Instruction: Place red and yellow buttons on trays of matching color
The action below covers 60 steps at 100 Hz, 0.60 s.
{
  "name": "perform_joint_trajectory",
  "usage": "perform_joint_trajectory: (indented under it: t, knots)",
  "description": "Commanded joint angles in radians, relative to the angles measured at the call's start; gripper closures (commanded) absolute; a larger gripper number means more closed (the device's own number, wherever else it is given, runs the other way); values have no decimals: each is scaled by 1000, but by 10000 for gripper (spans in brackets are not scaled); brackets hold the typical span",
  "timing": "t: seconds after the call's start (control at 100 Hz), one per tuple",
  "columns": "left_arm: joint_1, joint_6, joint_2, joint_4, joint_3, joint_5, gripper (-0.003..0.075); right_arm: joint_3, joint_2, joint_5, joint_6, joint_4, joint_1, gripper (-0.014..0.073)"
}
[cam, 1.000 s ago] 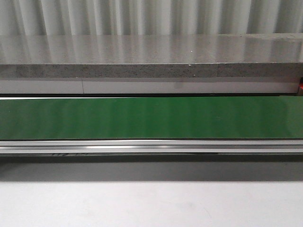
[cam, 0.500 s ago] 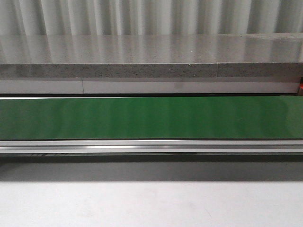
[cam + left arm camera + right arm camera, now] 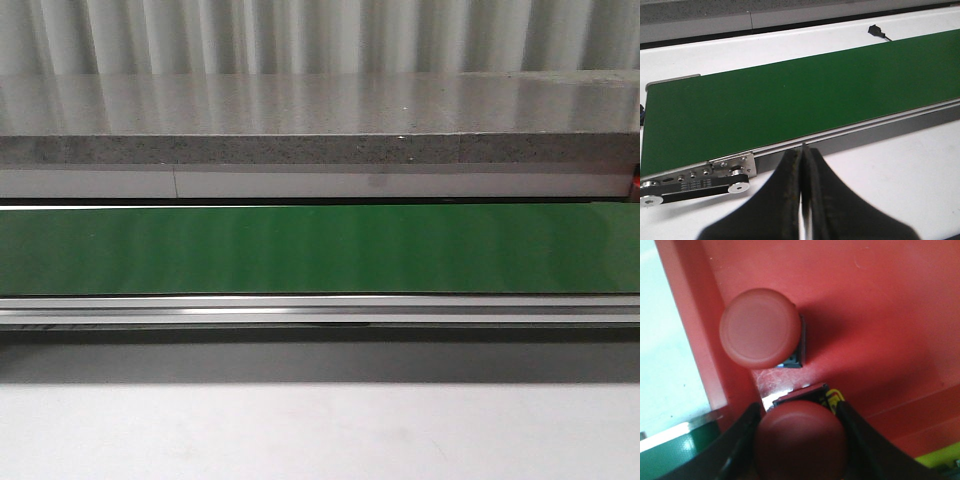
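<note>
While neither arm appears in the front view, that view is filled by a green belt point(image 3: 320, 248) running across the middle of the frame, with a metal rail point(image 3: 320, 310) along its lower edge, a grey stone ledge point(image 3: 320, 120) in the upper half and a pale surface point(image 3: 320, 430) along the bottom.

Seen from the left wrist camera, the left hand point(image 3: 802, 165) sits at bottom centre with its two dark fingers point(image 3: 785, 190) pressed together, nothing between them. It hangs over the white surface point(image 3: 890, 170) just short of the belt's point(image 3: 790, 105) rail. At lower left the belt's end shows a drive pulley point(image 3: 737, 187) with a black toothed band. A small black part point(image 3: 875, 30) with a wire lies at upper right, too small to identify.

From the right wrist camera, the right hand point(image 3: 800, 440) points down over a red tray point(image 3: 880, 305), pinching a red button point(image 3: 800, 442) at bottom centre; the cap hides most of its body and is cut off by the lower edge. Whether this button touches the tray floor cannot be told. A second red button point(image 3: 761, 328) stands on the tray in the upper left part of the frame, near the tray's raised side. A yellow-green corner point(image 3: 940, 462) at lower right is cut off and unclear.
</note>
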<state>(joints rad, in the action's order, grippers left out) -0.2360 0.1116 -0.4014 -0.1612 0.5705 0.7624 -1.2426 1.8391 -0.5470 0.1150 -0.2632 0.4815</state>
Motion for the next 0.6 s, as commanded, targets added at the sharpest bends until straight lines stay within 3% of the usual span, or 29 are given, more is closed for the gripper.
perform_joint_trajectory:
  t: [0.0,0.12,0.27,0.32,0.59]
  knots:
    - [-8,2,-8,-18,25,-73,740,-28,-30,50,-1,-4,6,410]
    - [-8,2,-8,-18,25,-73,740,-28,-22,42,-1,-4,6,380]
    - [-8,2,-8,-18,25,-73,740,-28,-24,36,-1,-4,6,106]
    - [-8,2,-8,-18,25,-73,740,-28,-27,30,-1,-4,6,53]
    - [-8,2,-8,-18,25,-73,740,-23,-125,0,2,4,3,46]
